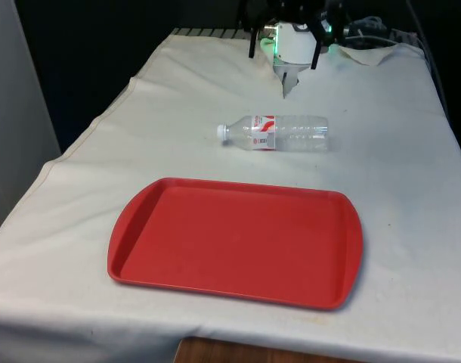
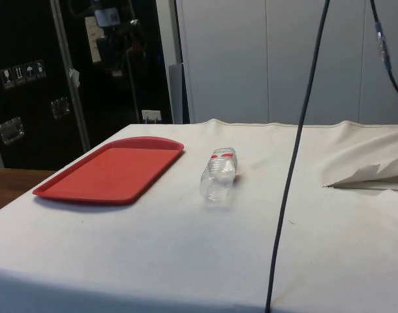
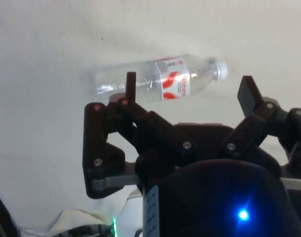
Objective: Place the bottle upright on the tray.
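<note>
In the front view, the flat red plastic tray [image 1: 238,242] lies on the white cloth [image 1: 79,197] near the close edge of the table. It sits a bit toward the front view's left, and nothing is on it.

Past the tray, nearer to me, the clear plastic bottle with the white cap and the red and white label [image 1: 276,133] lies on its side on the cloth. Its cap points to the front view's left and its bottom points to the front view's right. The bottle is apart from the tray and does not touch it.

In the side view, the tray [image 2: 111,171] is at the left and the bottle [image 2: 218,176] lies just beside it, with its bottom end toward that camera. A black cable [image 2: 297,156] hangs down in front.

My black two-finger gripper [image 3: 187,91] hangs in the air above the cloth at the far end of the table, behind the bottle [image 3: 160,81]. My two fingers [image 3: 131,89] are spread wide apart and hold nothing. In the wrist view, the bottle lies past my fingertips, and I am not touching it.
</note>
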